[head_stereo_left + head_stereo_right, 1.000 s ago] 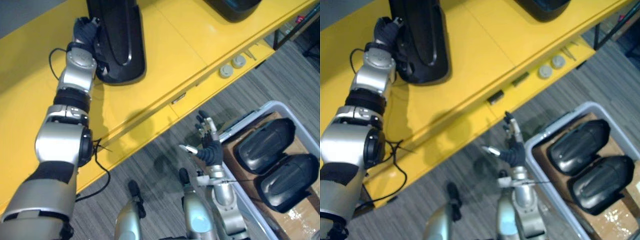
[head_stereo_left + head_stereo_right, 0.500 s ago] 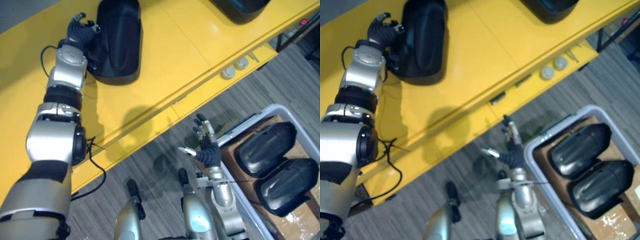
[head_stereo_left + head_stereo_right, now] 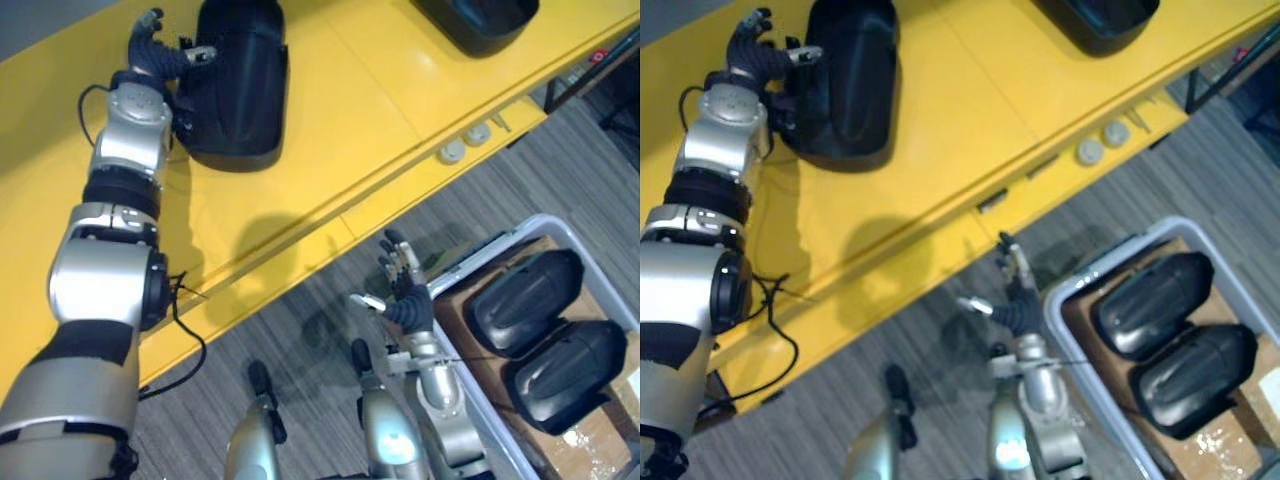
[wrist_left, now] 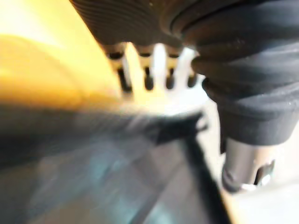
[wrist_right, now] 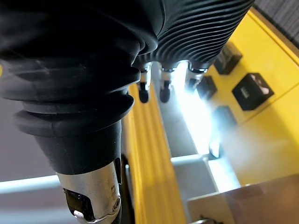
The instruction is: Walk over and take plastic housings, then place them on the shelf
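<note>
At lower centre the right hand (image 3: 408,300) hangs over the striped floor with fingers loosely spread, holding nothing. Just beside it, at lower right, a grey bin (image 3: 540,218) holds a pair of black housings (image 3: 525,300) lying side by side on cardboard. Beyond, the yellow shelf (image 3: 340,120) runs across the frame. At upper left, the shelf housing (image 3: 240,80) rests on it. The left hand (image 3: 155,62) is at the housing's edge with one fingertip touching it. The wrist view is smeared, but its fingers look straight, so probably released. Another dark housing (image 3: 480,20) sits at the top right.
</note>
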You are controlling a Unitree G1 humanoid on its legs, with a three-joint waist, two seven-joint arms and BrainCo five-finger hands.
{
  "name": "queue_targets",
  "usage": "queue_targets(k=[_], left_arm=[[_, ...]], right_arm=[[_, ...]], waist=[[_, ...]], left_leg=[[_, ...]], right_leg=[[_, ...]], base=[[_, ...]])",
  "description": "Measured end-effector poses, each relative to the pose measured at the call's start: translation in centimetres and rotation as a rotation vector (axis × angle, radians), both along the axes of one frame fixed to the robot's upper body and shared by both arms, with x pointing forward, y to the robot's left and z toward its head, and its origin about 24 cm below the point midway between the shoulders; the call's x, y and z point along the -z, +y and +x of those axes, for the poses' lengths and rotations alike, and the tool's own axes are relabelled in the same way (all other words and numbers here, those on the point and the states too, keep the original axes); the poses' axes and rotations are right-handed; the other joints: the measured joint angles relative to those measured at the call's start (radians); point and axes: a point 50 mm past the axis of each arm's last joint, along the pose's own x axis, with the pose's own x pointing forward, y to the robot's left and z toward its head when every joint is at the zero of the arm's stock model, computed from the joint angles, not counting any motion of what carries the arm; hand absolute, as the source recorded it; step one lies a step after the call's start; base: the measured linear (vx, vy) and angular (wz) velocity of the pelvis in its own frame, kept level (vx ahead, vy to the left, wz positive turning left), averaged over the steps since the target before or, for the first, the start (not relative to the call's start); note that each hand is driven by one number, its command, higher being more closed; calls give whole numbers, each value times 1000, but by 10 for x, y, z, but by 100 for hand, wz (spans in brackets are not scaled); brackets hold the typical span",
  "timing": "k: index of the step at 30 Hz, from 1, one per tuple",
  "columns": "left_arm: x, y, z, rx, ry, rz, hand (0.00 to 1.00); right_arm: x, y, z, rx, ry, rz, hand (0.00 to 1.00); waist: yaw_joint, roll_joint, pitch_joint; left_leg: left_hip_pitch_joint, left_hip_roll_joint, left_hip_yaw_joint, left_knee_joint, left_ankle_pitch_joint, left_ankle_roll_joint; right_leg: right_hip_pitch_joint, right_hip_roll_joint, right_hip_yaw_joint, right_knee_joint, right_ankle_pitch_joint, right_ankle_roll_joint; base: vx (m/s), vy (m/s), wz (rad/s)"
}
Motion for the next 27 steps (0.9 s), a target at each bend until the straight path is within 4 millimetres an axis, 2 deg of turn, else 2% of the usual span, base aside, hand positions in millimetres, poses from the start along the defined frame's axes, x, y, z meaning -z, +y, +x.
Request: queue_targets(k=[3,5,7,9,14,16,21,24,27], left_arm=[[-5,-12,-17,21,-196,31,0],[8,-17,-28,25,-272,33,0],[30,-24,-44,36,-350,-15,0],[50,-22,-58,18,-384,-76,0],[95,-18,-104,-35,-451,-175,0],[120,-27,-133,-42,-482,-227,0],[152,-33,-180,-164,-515,-286,0],[168,-30,-197,-261,-505,-307,0],[182,-20,-213,-368,-480,-277,0]], right_arm=[[-3,-3,2,22,-17,-25,0],[-4,-9,4,52,-24,-41,0],[-3,-20,5,104,-23,-46,0],[-4,-26,6,140,-28,-54,0],[-9,-38,6,221,-63,-107,0],[-28,-49,5,320,-153,-146,0],[-70,-54,9,463,-382,-226,0],[-83,-52,2,529,-476,-245,0],[-86,-48,0,542,-518,-261,0]], waist=[[2,0,-30],[8,2,-55],[13,4,-79],[30,8,-93],[46,34,-149],[58,56,-164],[66,75,-196],[91,84,-239],[97,82,-258]], left_leg=[[-14,0,-20,-1,1,-2],[-15,0,-25,-3,1,-2],[-1,-1,-43,-10,1,-2],[25,-3,-38,-32,6,-4],[60,-11,-38,-110,45,-4],[74,-15,-39,-144,62,-5],[90,-14,-43,-149,67,-6],[93,-11,-47,-150,67,-8],[101,-9,-73,-151,70,-12]], right_leg=[[1,1,-18,-7,0,0],[5,0,-24,-10,0,0],[32,0,-44,-20,0,0],[44,0,-43,-19,0,0],[50,-2,-49,-26,-3,-3],[52,-4,-59,-33,-5,-4],[71,-4,-68,-35,-12,-2],[81,-1,-74,-35,-19,-2],[103,1,-98,-33,-35,-3]], base=[[34,-9,17],[51,-8,15],[43,-3,20],[0,0,0],[-1,3,2],[-12,2,3],[-23,-4,2],[-19,-7,7],[-2,-11,16]])
